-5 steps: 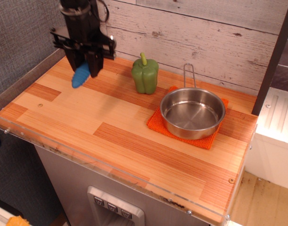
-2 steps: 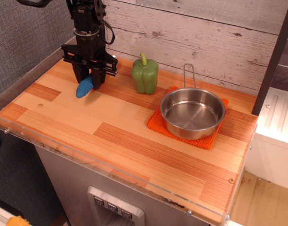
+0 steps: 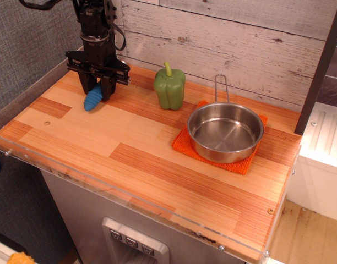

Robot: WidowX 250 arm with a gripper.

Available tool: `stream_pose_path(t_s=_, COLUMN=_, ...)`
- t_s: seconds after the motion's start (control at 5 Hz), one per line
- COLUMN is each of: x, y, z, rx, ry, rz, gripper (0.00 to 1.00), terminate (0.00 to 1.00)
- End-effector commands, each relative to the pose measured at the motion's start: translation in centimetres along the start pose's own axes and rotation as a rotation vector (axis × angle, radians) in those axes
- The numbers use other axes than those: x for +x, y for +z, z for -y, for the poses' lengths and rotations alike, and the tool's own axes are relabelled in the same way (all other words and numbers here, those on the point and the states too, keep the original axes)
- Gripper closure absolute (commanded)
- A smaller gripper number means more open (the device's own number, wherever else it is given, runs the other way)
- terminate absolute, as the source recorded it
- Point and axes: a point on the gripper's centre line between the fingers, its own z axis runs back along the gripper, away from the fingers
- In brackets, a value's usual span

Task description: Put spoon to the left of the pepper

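The spoon [image 3: 93, 100] shows its thick blue ribbed handle at the back left of the wooden counter; its metal bowl is hidden behind the gripper. My black gripper [image 3: 97, 88] points straight down and is shut on the spoon's upper end, with the handle's free end at or just above the wood. The green pepper [image 3: 169, 87] stands upright to the right of the gripper, a clear gap of counter between them.
A steel pan [image 3: 225, 131] with a wire handle sits on an orange mat [image 3: 183, 142] right of the pepper. A whitewashed plank wall [image 3: 223, 38] runs along the back. A raised rail [image 3: 25, 96] borders the left edge.
The gripper with the spoon came down toward the counter, then shifted a little left and back, further from the pepper. Pepper and pan have not moved.
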Motion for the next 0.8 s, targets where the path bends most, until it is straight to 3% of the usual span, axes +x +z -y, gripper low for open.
stream_pose_path(t_s=0.0, x=0.7, y=1.0, z=-0.7, rx=0.003, ry=-0.010, rz=0.016, gripper=0.00, terminate=0.00)
stream_pose_path(t_s=0.4, x=1.1, y=5.6, z=-1.2, rx=-0.063, ry=-0.037, rz=0.125, gripper=0.00, terminate=0.00)
stream_pose_path(t_s=0.6, x=-1.2, y=10.0, z=-0.9, rx=-0.108, ry=-0.045, rz=0.180, gripper=0.00, terminate=0.00)
